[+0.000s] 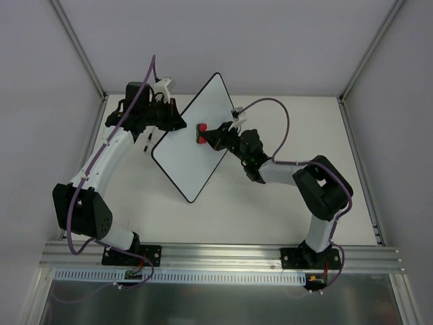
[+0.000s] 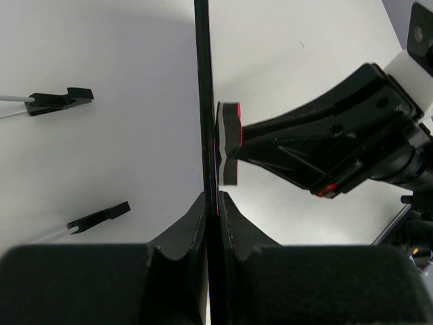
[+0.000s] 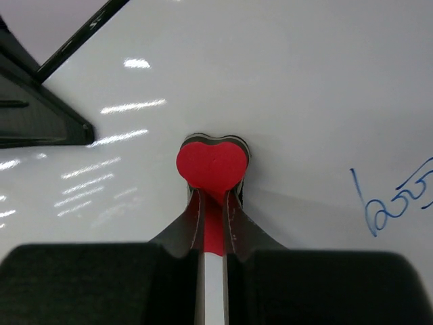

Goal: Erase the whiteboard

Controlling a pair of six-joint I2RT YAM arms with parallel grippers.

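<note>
The whiteboard [image 1: 183, 162] stands tilted on one edge above the table. My left gripper [image 1: 170, 123] is shut on its left rim; in the left wrist view the board shows edge-on as a thin black line [image 2: 201, 81] clamped between my fingers [image 2: 237, 223]. My right gripper [image 1: 212, 135] is shut on the red bone-shaped eraser [image 1: 201, 132], pressing it flat against the board's face [image 3: 284, 88]. The eraser [image 3: 211, 162] sits between my right gripper [image 3: 213, 203] jaws. Blue handwriting [image 3: 399, 200] remains at the right of it. The eraser also shows in the left wrist view [image 2: 229, 142].
Two small black clips [image 2: 61, 100] [image 2: 98, 217] show to the left of the board's edge. The white table [image 1: 270, 203] is walled by grey panels; an aluminium rail [image 1: 216, 254] runs along the near edge. My left gripper's dark fingers show in front of the board's rim.
</note>
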